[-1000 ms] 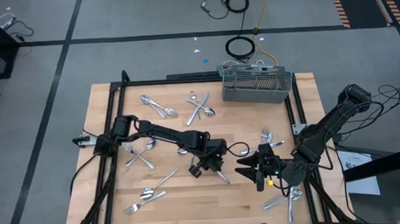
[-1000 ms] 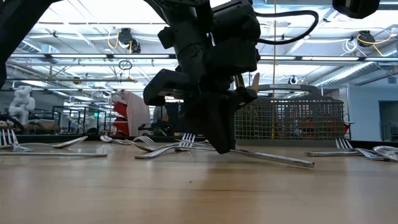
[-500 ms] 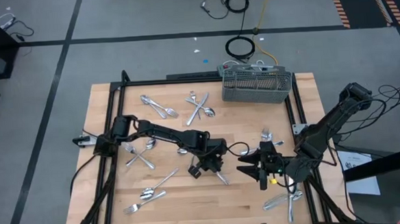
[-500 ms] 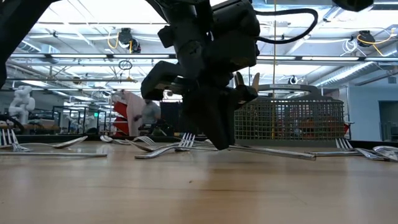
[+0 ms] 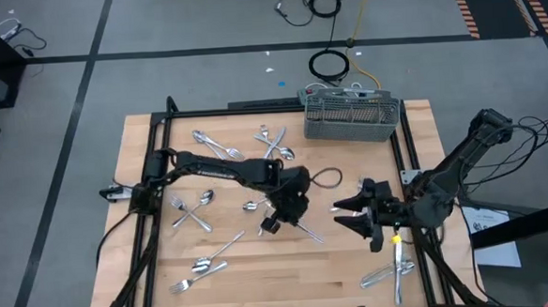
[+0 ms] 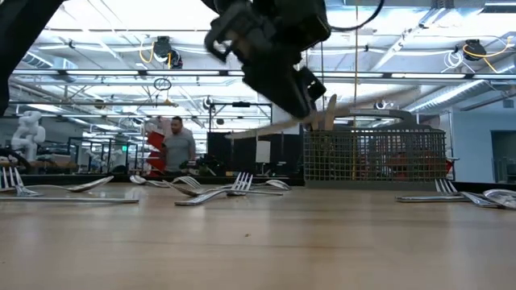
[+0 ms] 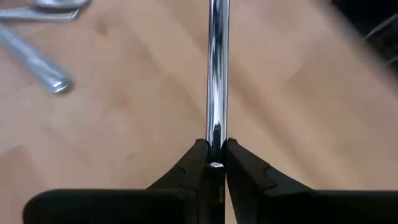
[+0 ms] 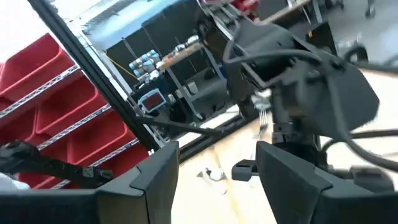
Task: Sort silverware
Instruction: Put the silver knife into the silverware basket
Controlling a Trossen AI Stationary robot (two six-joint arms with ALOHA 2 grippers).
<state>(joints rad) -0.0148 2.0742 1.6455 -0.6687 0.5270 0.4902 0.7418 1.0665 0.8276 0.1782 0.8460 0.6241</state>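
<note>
My left gripper (image 5: 294, 218) hangs over the middle of the wooden table (image 5: 262, 276), shut on one slim shiny piece of silverware (image 5: 312, 233); which kind it is, I cannot tell. To its right, my right gripper (image 5: 345, 216) is raised and open, its fingers (image 8: 155, 180) wide apart with nothing between them, pointing at the left arm. More silverware lies flat in loose clusters at the far left (image 5: 215, 145), far middle (image 5: 274, 146), left (image 5: 193, 212), near left (image 5: 204, 261) and near right (image 5: 388, 274). The grey mesh caddy (image 5: 350, 115) stands at the far edge. My left gripper pinches the slim piece (image 7: 216, 134) partway along between its two fingers (image 7: 193, 163). The fingers slant down from the far left, and the piece lies crosswise to them. It hangs clear of the table, seen as a tilted silver streak in the low view.
A dark frame borders the table on its left, far and right sides (image 5: 281, 107). The caddy (image 6: 375, 157) blocks the far right. Bare wood lies near the front edge in the middle (image 5: 290, 284). Beyond the table, a person (image 6: 176, 145) stands in the room.
My left gripper has risen and rolled while still shut on the slim piece. The piece lay slanted with one end on the table and now hangs clear of it. My right gripper, still open, has risen and drawn toward the table's far right.
</note>
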